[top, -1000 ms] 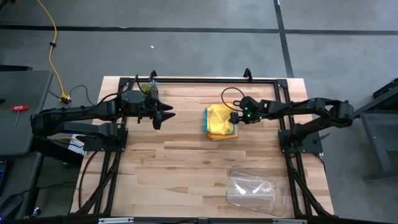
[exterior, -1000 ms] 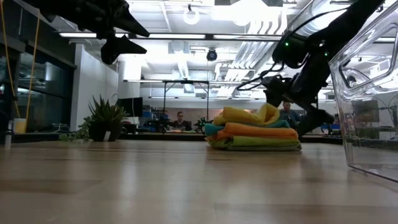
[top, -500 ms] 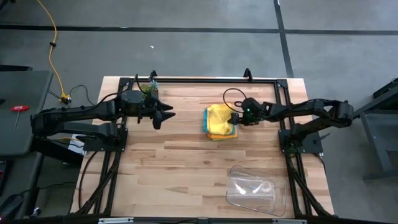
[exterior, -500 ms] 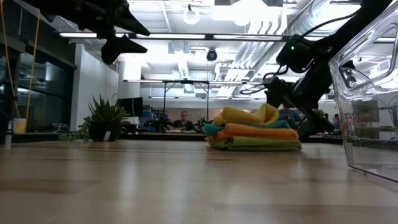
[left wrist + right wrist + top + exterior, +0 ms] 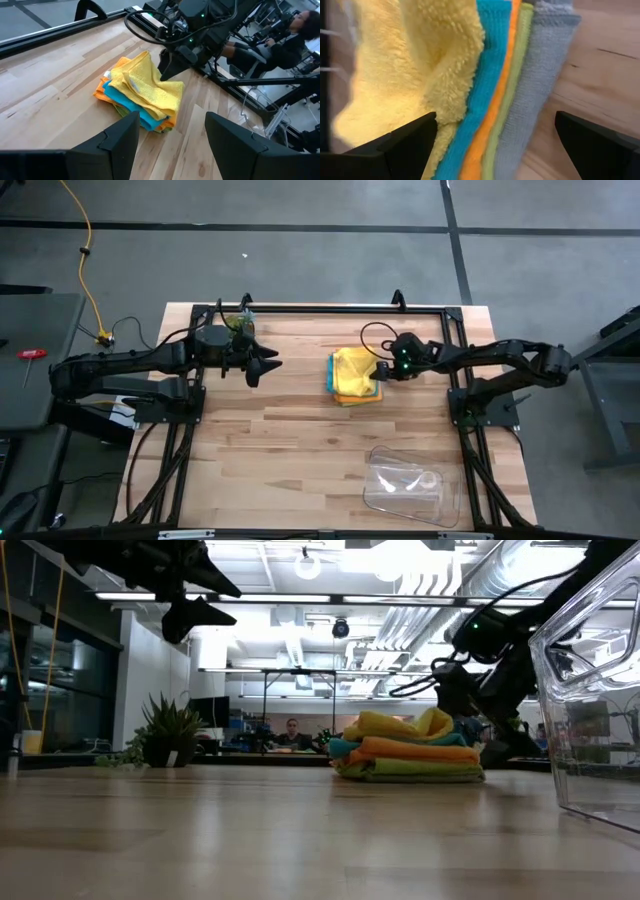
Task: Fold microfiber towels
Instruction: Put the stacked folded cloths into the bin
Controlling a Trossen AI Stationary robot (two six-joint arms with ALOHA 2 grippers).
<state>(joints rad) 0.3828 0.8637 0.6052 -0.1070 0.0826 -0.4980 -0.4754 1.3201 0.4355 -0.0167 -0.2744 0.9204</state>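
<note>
Stack: five soft folded microfiber towels (image 5: 352, 375), yellow on top, are lain left of the right gripper (image 5: 381, 372).
Right fingers: spread, released.
Left gripper (image 5: 262, 366): parked farther left, released.

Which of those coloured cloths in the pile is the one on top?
The yellow towel. It lies rumpled over the teal towel, the only one in the stack with nothing on it; the orange, lime green and grey ones show only as edges lower down.
</note>
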